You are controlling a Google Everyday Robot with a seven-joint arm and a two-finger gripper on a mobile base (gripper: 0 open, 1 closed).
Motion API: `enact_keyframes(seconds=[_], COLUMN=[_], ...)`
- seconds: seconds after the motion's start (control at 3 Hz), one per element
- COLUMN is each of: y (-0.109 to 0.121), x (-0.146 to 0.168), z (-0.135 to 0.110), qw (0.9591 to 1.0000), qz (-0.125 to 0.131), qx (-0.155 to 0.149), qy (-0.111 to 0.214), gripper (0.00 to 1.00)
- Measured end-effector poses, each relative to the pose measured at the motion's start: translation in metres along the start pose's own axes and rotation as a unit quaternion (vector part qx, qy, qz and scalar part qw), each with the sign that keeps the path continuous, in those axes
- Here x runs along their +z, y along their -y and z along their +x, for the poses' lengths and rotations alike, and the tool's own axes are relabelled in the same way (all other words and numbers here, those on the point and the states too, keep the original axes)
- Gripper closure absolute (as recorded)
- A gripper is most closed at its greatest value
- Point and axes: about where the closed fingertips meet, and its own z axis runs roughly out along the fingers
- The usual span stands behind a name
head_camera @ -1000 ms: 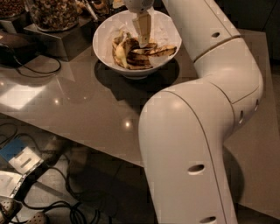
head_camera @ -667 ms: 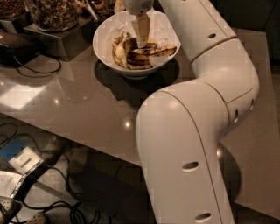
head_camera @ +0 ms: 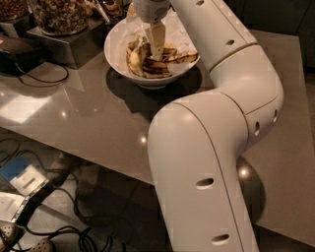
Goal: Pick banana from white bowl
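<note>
The white bowl (head_camera: pixel 117 60) stands at the back of the grey table and is lined with white paper. In it lies a pale-yellow banana (head_camera: pixel 133 58) along the left side. Flatter, dark-streaked banana pieces (head_camera: pixel 165 61) lie to its right. My gripper (head_camera: pixel 156 54) reaches down at a slant into the bowl from above. Its tip is among the fruit, just right of the pale banana. I cannot tell whether it touches the banana. My white arm fills the right side of the view.
Glass jars of nuts (head_camera: pixel 61 15) stand on a metal stand (head_camera: pixel 64 47) left of the bowl. A dark device with a cable (head_camera: pixel 19 54) lies at the table's left. Cables and papers (head_camera: pixel 24 182) lie on the floor below the table's front edge (head_camera: pixel 83 152).
The arm's lower links have shifted slightly left. The gripper stays down in the bowl at nearly the same spot.
</note>
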Motion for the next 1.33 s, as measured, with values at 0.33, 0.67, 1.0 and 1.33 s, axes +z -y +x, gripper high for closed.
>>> enact_keyframes(seconds=[0.33, 0.67, 1.0, 1.33], y=[-0.002, -0.009, -0.017, -0.021], x=[0.007, 0.016, 0.026, 0.031], z=[-0.001, 0.007, 0.013, 0.017], qw=[1.0, 0.9998, 0.9993, 0.9991], qz=[-0.008, -0.021, -0.034, -0.04], qx=[-0.001, 0.007, 0.013, 0.015], qy=[0.0, -0.003, -0.004, -0.005], gripper=[0.19, 0.24, 0.24, 0.22])
